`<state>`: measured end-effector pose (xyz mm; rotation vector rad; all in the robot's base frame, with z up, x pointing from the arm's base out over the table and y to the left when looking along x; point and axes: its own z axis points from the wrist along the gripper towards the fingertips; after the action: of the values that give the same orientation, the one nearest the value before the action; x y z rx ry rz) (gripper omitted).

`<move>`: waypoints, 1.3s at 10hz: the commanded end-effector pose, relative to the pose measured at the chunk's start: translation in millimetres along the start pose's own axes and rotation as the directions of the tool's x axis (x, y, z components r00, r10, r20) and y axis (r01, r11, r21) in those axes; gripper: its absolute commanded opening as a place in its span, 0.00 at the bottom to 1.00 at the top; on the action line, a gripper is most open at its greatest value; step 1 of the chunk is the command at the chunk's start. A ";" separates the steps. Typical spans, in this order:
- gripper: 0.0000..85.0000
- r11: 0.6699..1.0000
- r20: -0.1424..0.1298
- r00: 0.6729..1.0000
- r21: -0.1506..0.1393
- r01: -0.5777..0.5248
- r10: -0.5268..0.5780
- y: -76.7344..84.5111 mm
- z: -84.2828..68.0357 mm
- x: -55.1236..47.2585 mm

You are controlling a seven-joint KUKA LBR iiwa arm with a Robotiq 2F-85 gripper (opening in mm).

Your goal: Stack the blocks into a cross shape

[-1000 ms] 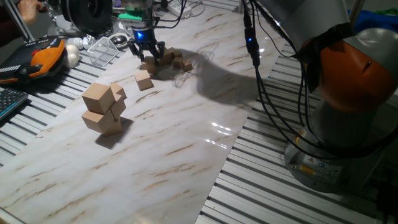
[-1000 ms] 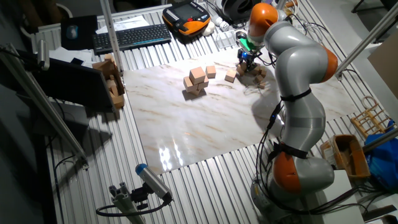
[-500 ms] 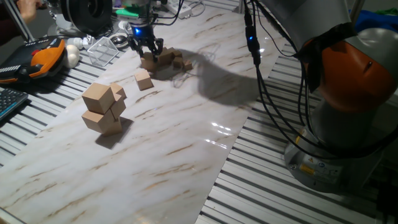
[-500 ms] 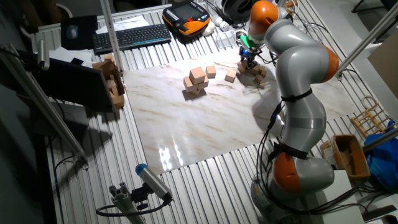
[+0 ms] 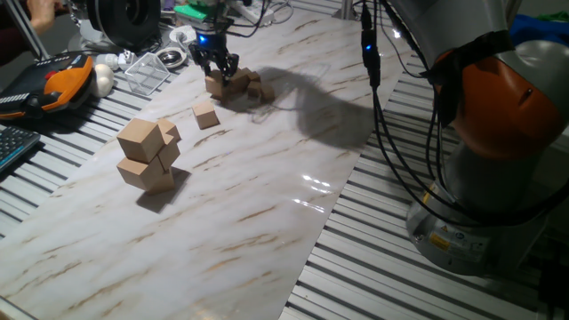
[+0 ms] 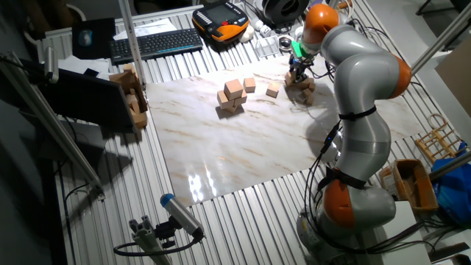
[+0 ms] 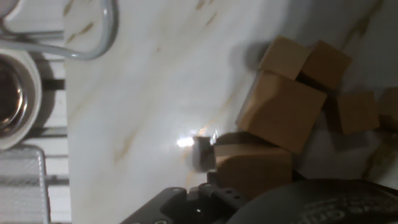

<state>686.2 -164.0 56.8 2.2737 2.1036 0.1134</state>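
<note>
One block [image 5: 214,84] was clamped between the fingers [image 5: 217,68] just above the block pile [image 5: 252,86] at the bench [image 5: 267,187] far edge, presumably picked for the cross.

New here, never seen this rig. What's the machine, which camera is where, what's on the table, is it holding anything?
It's one robot arm with a two-finger gripper, working on a marble-look board.

Two pictures come from fixed cameras on different sides of the table; the third is a camera on the hand, looking along the fingers.

On the board: a pile of big tan cubes, two loose blocks, and a cluster of small blocks at the far end. Beyond the board lie a keyboard and an orange pendant.

The gripper is shut on a block, at the cluster's edge. The hand view shows it between the fingers, close beside the others.
</note>
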 end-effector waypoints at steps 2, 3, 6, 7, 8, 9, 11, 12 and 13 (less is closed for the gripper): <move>0.00 0.983 0.020 0.983 0.013 -0.183 0.182 -3.5 1.3 -4.4; 0.00 0.985 0.023 0.985 0.026 -0.172 0.172 -5.9 2.8 -5.7; 0.00 0.987 0.010 0.988 0.053 -0.152 0.152 -11.6 7.2 -6.8; 0.00 0.988 0.004 0.990 0.059 -0.143 0.143 -12.0 6.6 -6.7; 0.00 0.989 -0.005 0.991 0.064 -0.134 0.135 -12.3 5.8 -6.1; 0.00 0.990 -0.006 0.992 0.069 -0.124 0.124 -13.2 4.5 -4.3; 0.00 0.991 -0.005 0.993 0.070 -0.116 0.116 -14.8 5.3 -1.6; 0.00 0.991 0.004 0.993 0.067 -0.116 0.116 -15.4 6.0 -2.0; 0.00 0.991 0.013 0.993 0.064 -0.117 0.117 -16.2 5.4 -2.9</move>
<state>670.4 -165.5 50.4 2.4278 1.9960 0.0375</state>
